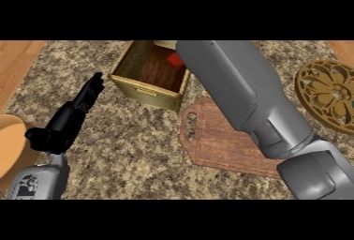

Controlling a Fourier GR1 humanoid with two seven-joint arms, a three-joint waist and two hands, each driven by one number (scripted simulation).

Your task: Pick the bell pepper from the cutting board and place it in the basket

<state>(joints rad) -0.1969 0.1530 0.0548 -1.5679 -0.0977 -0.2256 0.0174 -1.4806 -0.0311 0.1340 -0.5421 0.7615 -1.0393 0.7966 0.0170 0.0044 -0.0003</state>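
Speckled granite counter, wooden basket at top, cutting board now bare; red bell pepper seen inside basket beside right forearm. Right hand hidden, grasp impossible to tell. Left hand resting open, holding nothing. Seemingly only release and withdrawal left

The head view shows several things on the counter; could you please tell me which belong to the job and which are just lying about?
Belonging to the job:
- bell pepper, a red patch showing inside the basket
- basket
- cutting board, nothing visible on it
- right forearm, reaching over the basket; its hand is hidden

Just lying about:
- ornate round trivet
- tan bowl
- left hand, resting open
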